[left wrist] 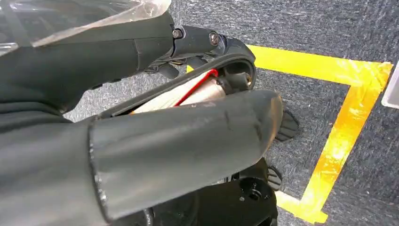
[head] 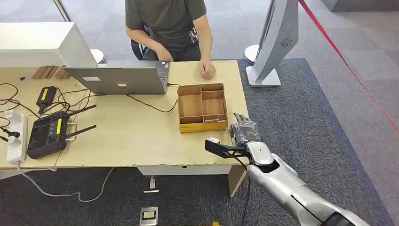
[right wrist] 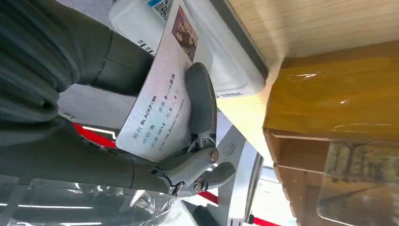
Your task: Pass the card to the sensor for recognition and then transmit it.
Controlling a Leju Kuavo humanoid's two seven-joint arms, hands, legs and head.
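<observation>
Pale wooden table (head: 127, 136) over grey carpet: card (right wrist: 157, 101), pale with printed text and a small photo, pinched between thumb and fingers of right hand (head: 244, 131), just beside the table's right edge near a compartmented cardboard box (head: 202, 107). Left hand (left wrist: 141, 155): open. Laptop (head: 120, 77) and seated person (head: 167, 28) at far side.

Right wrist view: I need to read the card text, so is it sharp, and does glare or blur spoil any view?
Right wrist view: the card held by the right hand is sharp and its print legible; glare streaks lie on the glossy box and clear wrap. Left wrist view: the near dark cover is soft and close, the yellow floor tape clearer. Head view: evenly lit, no strong glare.
</observation>
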